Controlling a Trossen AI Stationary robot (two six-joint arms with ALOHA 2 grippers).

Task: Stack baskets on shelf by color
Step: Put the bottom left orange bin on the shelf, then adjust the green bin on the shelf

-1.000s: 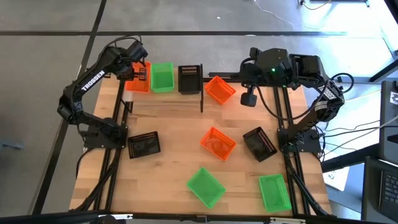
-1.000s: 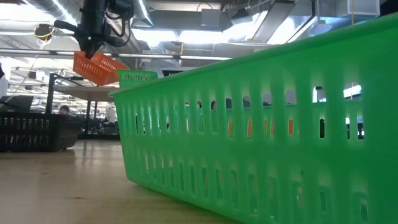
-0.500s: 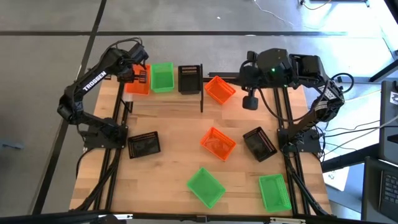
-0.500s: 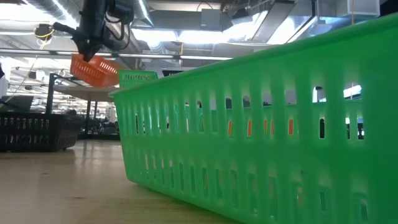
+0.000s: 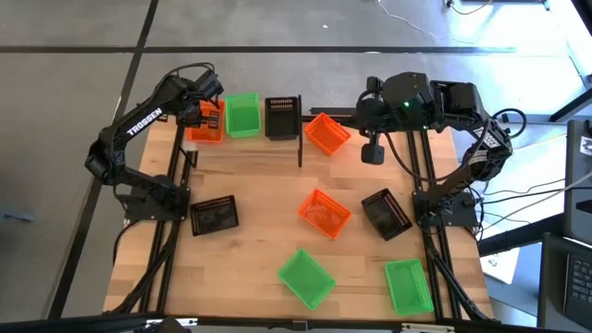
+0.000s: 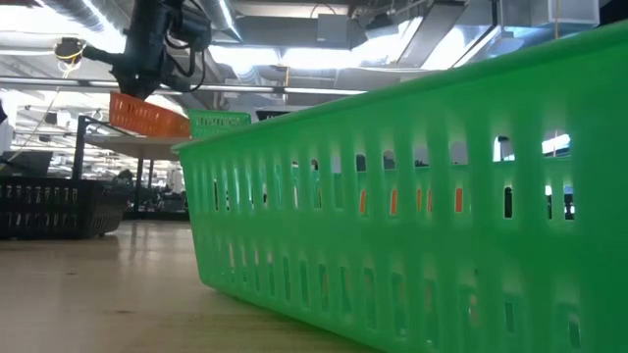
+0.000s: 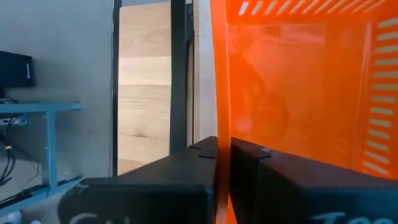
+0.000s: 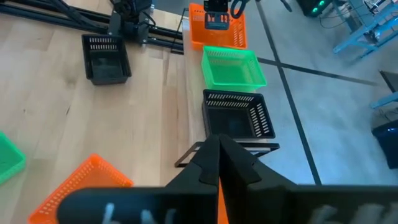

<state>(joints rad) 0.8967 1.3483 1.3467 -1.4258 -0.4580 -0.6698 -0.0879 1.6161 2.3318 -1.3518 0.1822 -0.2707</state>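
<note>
Taking the shelf (image 5: pixel 305 116) at the far edge of the surface (image 5: pixel 259 231) as the landmark: three baskets sit in a row along its left part, orange, green (image 5: pixel 241 114) and black (image 5: pixel 283 117), and the left claw (image 5: pixel 209 113) is closed on the wall of the orange basket (image 5: pixel 203 125) at the row's left end. The right claw (image 5: pixel 344 122) is shut and empty; a second orange basket (image 5: pixel 326 134) rests at an angle just right of the black upright (image 5: pixel 300 143) that stands beside the black basket. My reading is that only the left arm is in the placing step, settling its basket in the orange spot. The right-hand basket's next move would call for carrying it across the green and black ones to the orange end, which needs the left arm out of the way first. The high view alone shows what is left off the shelf: two black baskets, one orange and two green lie on the surface nearer the camera side. The left wrist view shows the orange wall pinched between its fingers, a detail too small from above. The low view is mostly filled by a close green basket (image 6: pixel 422 196), but shows an orange basket (image 6: pixel 147 116) raised under an arm.
</note>
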